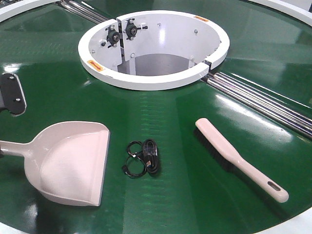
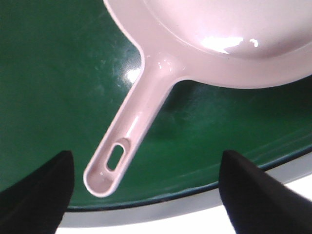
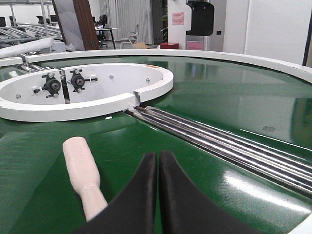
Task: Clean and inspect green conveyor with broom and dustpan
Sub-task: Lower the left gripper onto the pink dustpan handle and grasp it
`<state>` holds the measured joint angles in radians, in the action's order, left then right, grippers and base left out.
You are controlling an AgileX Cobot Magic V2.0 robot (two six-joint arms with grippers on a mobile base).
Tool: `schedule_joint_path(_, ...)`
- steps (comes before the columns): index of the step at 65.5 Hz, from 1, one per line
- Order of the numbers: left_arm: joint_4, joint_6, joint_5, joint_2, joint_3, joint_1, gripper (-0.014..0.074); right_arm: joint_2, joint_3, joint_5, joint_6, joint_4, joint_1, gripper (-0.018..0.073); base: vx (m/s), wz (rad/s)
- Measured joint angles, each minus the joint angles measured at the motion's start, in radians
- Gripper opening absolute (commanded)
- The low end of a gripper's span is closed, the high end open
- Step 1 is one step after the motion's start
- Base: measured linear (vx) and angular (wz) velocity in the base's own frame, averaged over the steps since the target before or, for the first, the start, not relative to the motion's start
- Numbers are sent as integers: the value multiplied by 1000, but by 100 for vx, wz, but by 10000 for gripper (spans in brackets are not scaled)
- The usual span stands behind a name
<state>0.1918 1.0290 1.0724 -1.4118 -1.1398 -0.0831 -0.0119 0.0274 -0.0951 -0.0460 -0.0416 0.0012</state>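
Note:
The green conveyor (image 1: pixel 161 117) fills all views. The cream-pink dustpan (image 1: pixel 68 163) lies at the front left, its handle running off the left edge. In the left wrist view my left gripper (image 2: pixel 146 153) is wide open above the slotted end of the dustpan's handle (image 2: pixel 124 146), with one black finger on each side and neither touching it. The broom (image 1: pixel 239 158) lies at the front right, bristles down. My right gripper (image 3: pixel 158 156) is shut and empty, well above the belt, just right of the broom (image 3: pixel 82 168).
A coiled black cable (image 1: pixel 144 158) lies between dustpan and broom. The white ring (image 1: pixel 153 78) stands behind it, with silver rollers (image 1: pixel 263 100) running to the right. The belt's white outer edge (image 2: pixel 195 207) is close below the dustpan handle. A black arm part (image 1: pixel 12 92) shows at the left edge.

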Motion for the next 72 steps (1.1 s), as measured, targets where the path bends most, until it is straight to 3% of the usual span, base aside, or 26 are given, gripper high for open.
schedule_joint_path(13, 56, 67, -12, -77, -1, 0, 575, 0, 0, 0, 0, 0, 0, -8, 0, 0)
schedule_joint_path(45, 85, 174, -79, -192, -3, 0, 575, 0, 0, 0, 0, 0, 0, -8, 0, 0)
schedule_joint_path(72, 134, 182, -172, -286, -3, 0, 575, 0, 0, 0, 0, 0, 0, -8, 0, 0)
